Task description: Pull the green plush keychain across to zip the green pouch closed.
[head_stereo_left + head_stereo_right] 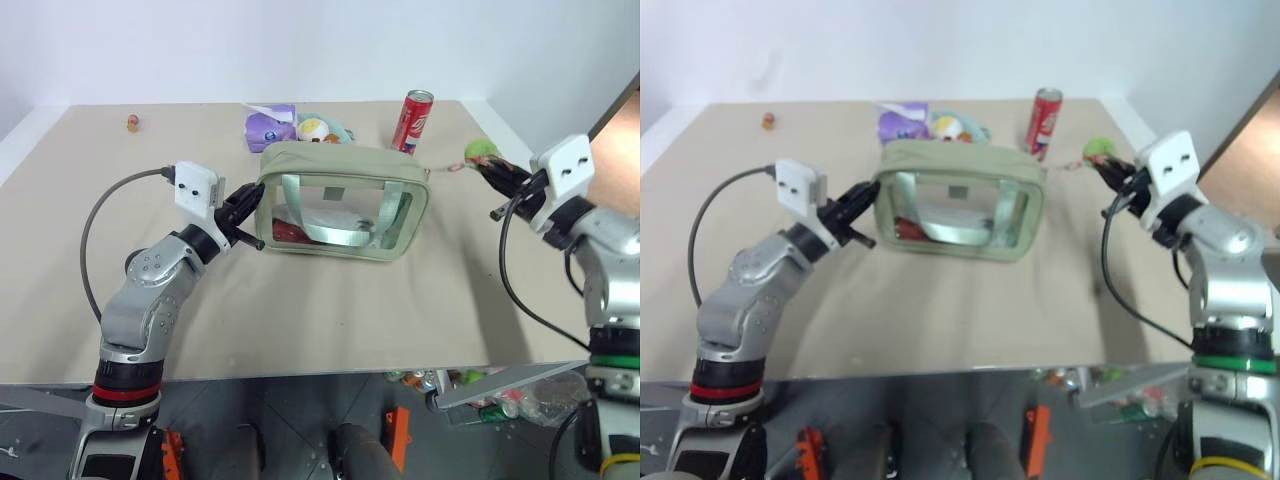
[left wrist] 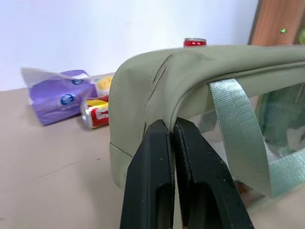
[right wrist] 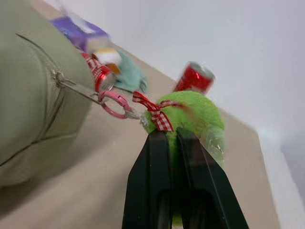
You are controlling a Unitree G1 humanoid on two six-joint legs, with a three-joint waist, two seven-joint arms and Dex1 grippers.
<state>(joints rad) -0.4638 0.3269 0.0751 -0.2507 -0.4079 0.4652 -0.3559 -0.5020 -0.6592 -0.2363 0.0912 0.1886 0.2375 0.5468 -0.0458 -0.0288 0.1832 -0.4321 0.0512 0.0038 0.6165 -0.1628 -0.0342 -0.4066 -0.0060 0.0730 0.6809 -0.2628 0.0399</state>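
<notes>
The green pouch (image 1: 342,200) stands in the middle of the tan table, its clear window side facing me. My left gripper (image 1: 243,213) is shut on the fabric at the pouch's left end (image 2: 143,119). The green plush keychain (image 3: 190,117), a fuzzy lime ball with a red checked bow, hangs off the pouch's right end on a pink ring (image 3: 114,105) and a metal pull. My right gripper (image 1: 497,172) is shut on the keychain (image 1: 481,151), to the right of the pouch above the table.
A red can (image 1: 413,121) stands behind the pouch's right corner. A purple packet (image 1: 270,126) and pastel plush toys (image 1: 320,128) lie behind the pouch. A small item (image 1: 132,123) sits far back left. The table's right edge lies close under my right arm.
</notes>
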